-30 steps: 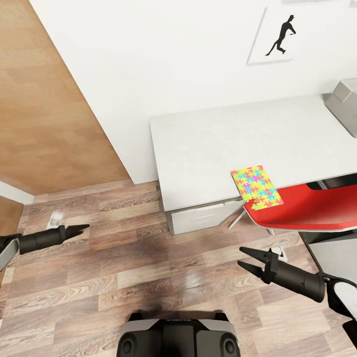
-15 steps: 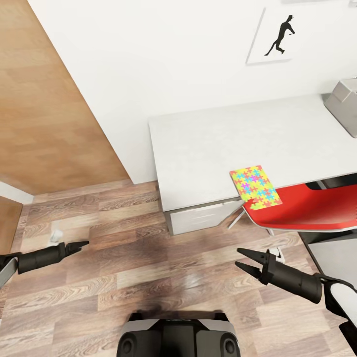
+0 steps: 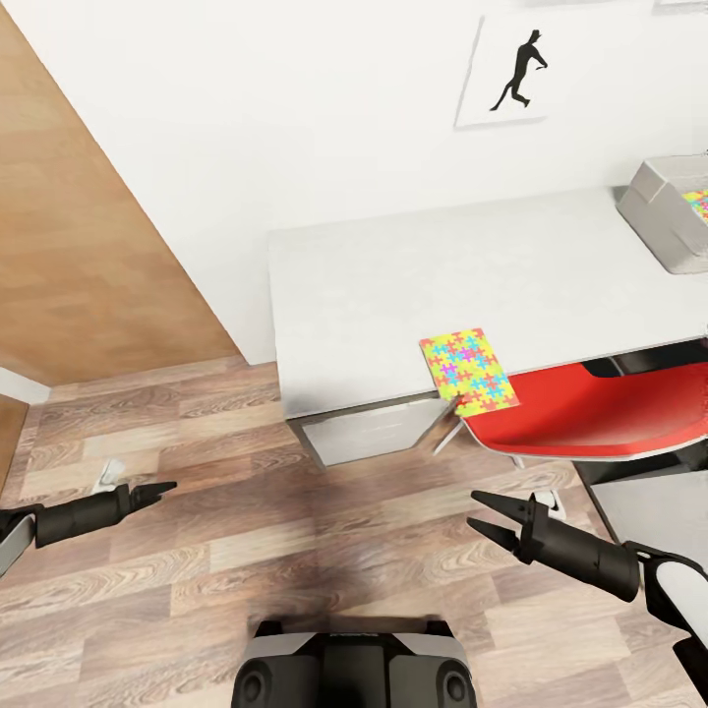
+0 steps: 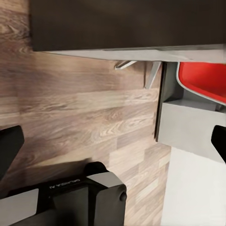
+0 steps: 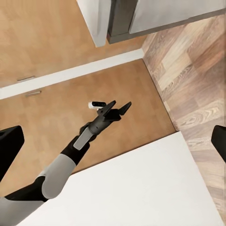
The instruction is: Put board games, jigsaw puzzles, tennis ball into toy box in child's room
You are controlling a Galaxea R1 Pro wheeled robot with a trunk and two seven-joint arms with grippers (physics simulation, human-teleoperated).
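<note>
One jigsaw puzzle (image 3: 468, 370), a thin multicolour board, lies at the front edge of the pale grey table (image 3: 383, 285), partly over the edge. The light grey toy box (image 3: 661, 208) stands at the table's far right, cut by the picture's edge. A patch of puzzle pattern (image 3: 698, 202) shows inside it. My left gripper (image 3: 169, 487) hangs open over the wood floor, far left of the table; the right wrist view shows it (image 5: 117, 107) with fingers apart. My right gripper (image 3: 472, 509) is open and empty, low in front of the table. Board games and tennis ball are out of view.
A red chair (image 3: 590, 408) is tucked under the table right beside the puzzle. White drawers (image 3: 364, 433) sit under the table's left end. A wooden door (image 3: 79, 246) stands at the left, a silhouette print (image 3: 506, 74) on the wall. My base (image 3: 349, 669) is below.
The whole picture has shifted left, so the camera has moved; more of the toy box shows now. My left arm has dropped lower. The right gripper holds about the same pose.
</note>
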